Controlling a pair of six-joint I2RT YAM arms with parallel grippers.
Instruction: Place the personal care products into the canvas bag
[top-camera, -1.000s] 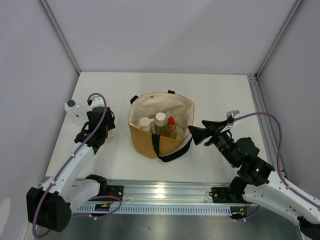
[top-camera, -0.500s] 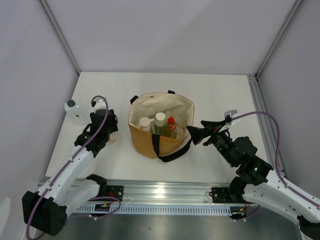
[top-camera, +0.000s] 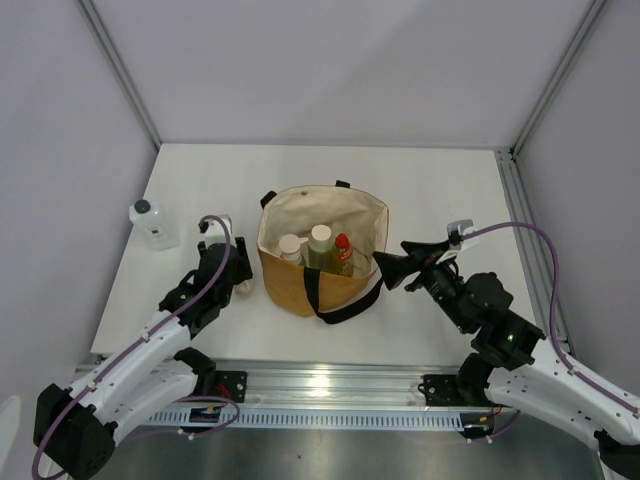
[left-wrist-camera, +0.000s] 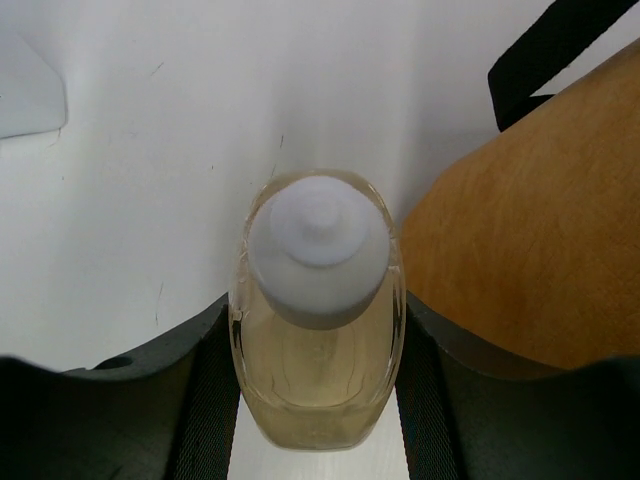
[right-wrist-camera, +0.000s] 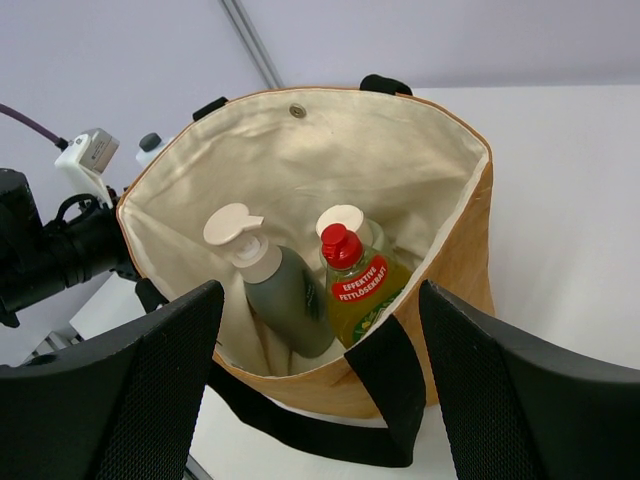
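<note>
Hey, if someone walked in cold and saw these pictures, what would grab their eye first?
The tan canvas bag sits in the middle of the table, gaping open with three bottles inside, the red-capped yellow bottle brightest. Just left of it, the left pincer is shut on an amber bottle with a white cap. A clear bottle with a black cap stands alone near the left edge.

The canvas bag (top-camera: 290, 285) holds three bottles (top-camera: 320, 238); the clear square bottle (top-camera: 154, 224) stands well apart on the table (top-camera: 430, 190).
</note>
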